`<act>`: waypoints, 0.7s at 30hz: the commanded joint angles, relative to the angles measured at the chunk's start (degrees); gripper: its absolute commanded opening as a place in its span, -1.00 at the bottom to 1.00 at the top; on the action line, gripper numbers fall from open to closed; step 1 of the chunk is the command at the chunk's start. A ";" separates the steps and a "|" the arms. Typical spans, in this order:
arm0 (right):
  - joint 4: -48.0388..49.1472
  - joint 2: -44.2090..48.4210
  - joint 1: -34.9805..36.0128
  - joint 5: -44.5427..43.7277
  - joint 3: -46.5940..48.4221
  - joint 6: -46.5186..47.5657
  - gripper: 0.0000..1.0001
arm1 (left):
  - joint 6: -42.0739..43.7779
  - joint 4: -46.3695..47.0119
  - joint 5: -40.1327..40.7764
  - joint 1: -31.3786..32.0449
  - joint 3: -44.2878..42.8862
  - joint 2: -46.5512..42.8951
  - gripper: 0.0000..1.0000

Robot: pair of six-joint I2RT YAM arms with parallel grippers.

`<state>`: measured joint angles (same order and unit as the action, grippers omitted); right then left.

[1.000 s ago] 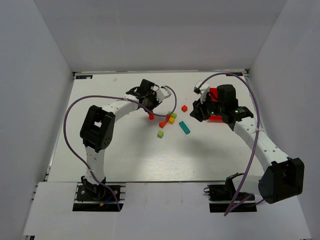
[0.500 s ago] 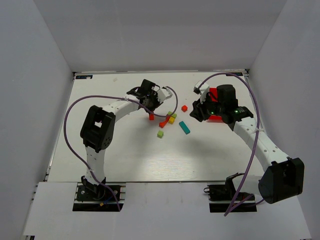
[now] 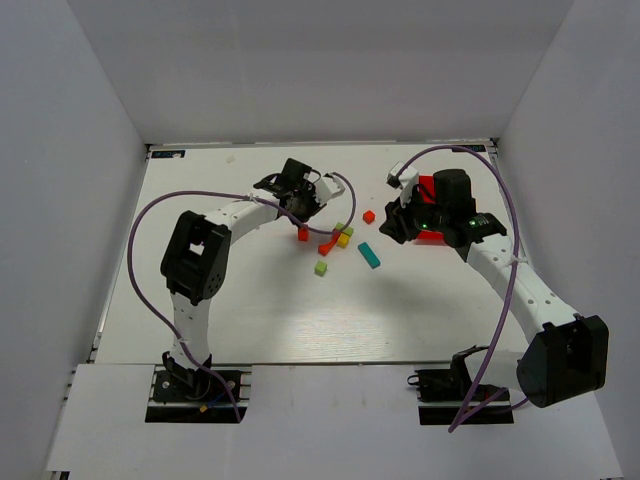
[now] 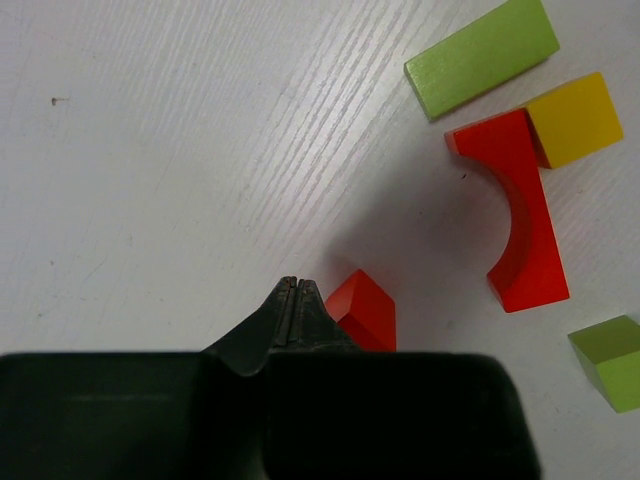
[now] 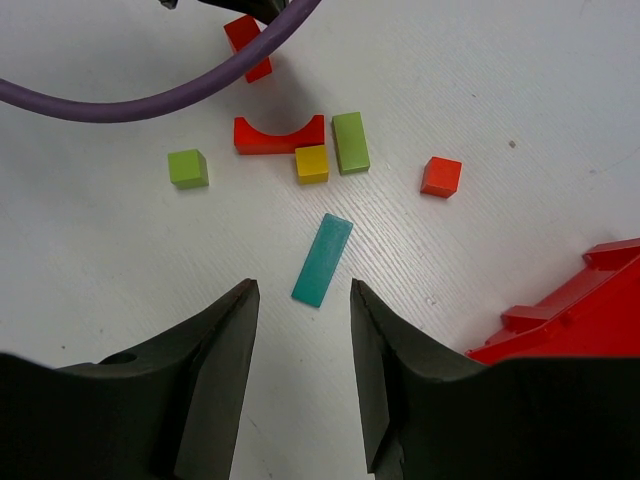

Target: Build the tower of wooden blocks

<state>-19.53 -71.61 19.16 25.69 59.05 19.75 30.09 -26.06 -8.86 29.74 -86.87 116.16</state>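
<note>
Currently, item by item, from my grippers outward.

- Left gripper (image 4: 297, 285): jaws pressed together, holding nothing. The tip is low over the white worktop (image 4: 150, 150), just beside the small red wooden block (image 4: 365, 310); whether they touch, I cannot tell.
- Right gripper (image 5: 300, 288): jaws about half apart, empty, hovering above the teal wooden bar (image 5: 322, 260).
- Red wooden arch (image 4: 520, 225): lying flat, with the yellow wooden cube (image 4: 575, 118) touching one foot and the lime-green wooden bar (image 4: 482, 55) just beyond.
- Lime-green wooden cube (image 4: 612, 360) and orange-red wooden cube (image 5: 441, 176): each lies alone, on opposite sides of that cluster.
- Red plastic bin (image 5: 570, 320): close beside my right gripper.
- Tower: not begun; no block rests on another.

Step in hand, as I judge it: taking the small red wooden block with my left gripper.
- Part the jaws first, then shift sideways so the block sits between the fingers, not next to them.
- The block looks turned at an angle to my jaws, so a wrist rotation should come before closing. Grip two flat, parallel faces, never a corner.
- Lift straight up, so nothing drags into the red wooden arch.
- A broad piece would serve best as the base.

Pose:
- Left arm: reaches forward and bends inward, wrist pitched down near the far middle of the worktop.
- Right arm: arcs forward and inward, wrist held higher, looking down on the blocks.
</note>
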 commanded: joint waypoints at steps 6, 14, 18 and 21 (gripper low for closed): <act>0.90 0.51 -0.26 1.03 -0.34 0.29 -0.04 | -3.10 7.07 4.99 0.15 0.20 -4.88 -0.51; 0.63 -0.37 -0.09 0.59 -0.16 0.21 -0.04 | -3.72 7.70 7.63 0.67 3.81 -9.64 -0.54; 0.63 -0.19 -0.35 0.76 -0.16 0.03 -0.04 | -3.72 7.70 8.16 0.67 3.81 -9.02 -0.62; 0.55 0.33 -0.44 0.85 -0.16 -0.15 -0.04 | -3.72 7.70 8.16 0.67 3.20 -7.53 -0.70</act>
<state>-19.55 -71.64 19.11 25.69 59.05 19.73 26.87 -18.87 -1.43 30.13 -83.66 109.86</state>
